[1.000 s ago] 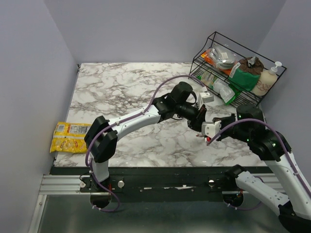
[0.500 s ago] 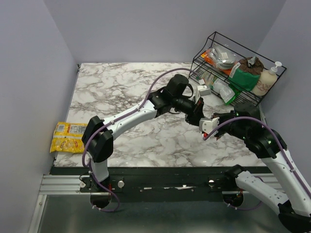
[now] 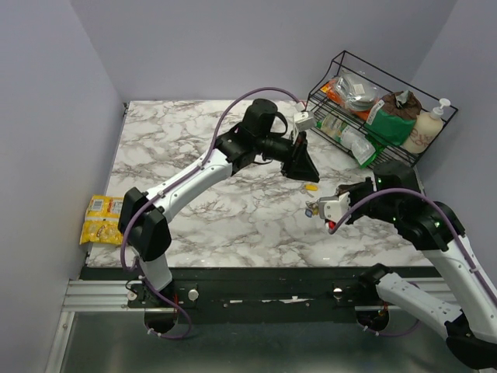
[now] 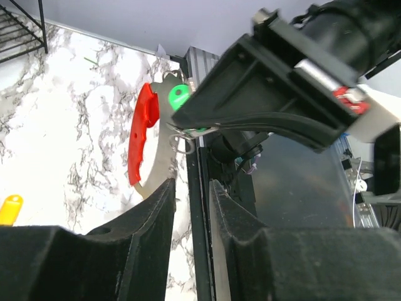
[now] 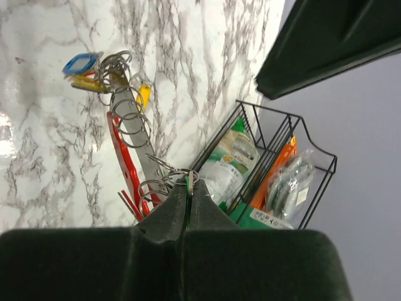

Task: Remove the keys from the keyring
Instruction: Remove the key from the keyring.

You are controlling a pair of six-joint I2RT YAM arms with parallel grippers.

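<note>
Wire rack [image 3: 388, 76] far right; snack packet [image 3: 102, 220] left

Keyring [image 4: 141, 141]: I see a long curved clip, one side bright red, the other grey metal, held up at one end and tilted
Split rings [image 5: 128, 119]: several wire rings strung along the grey bar
Green key [image 4: 178, 95]: its tag sits pinched in the right gripper [image 5: 187, 188], at the keyring's held end
Blue key [image 5: 80, 63]: I find it at the far tip, a yellow key [image 5: 84, 83] touching it just below
Loose yellow key [image 3: 310, 186]: lies flat on the table [image 3: 194, 155], off the keyring, near its far tip
</note>
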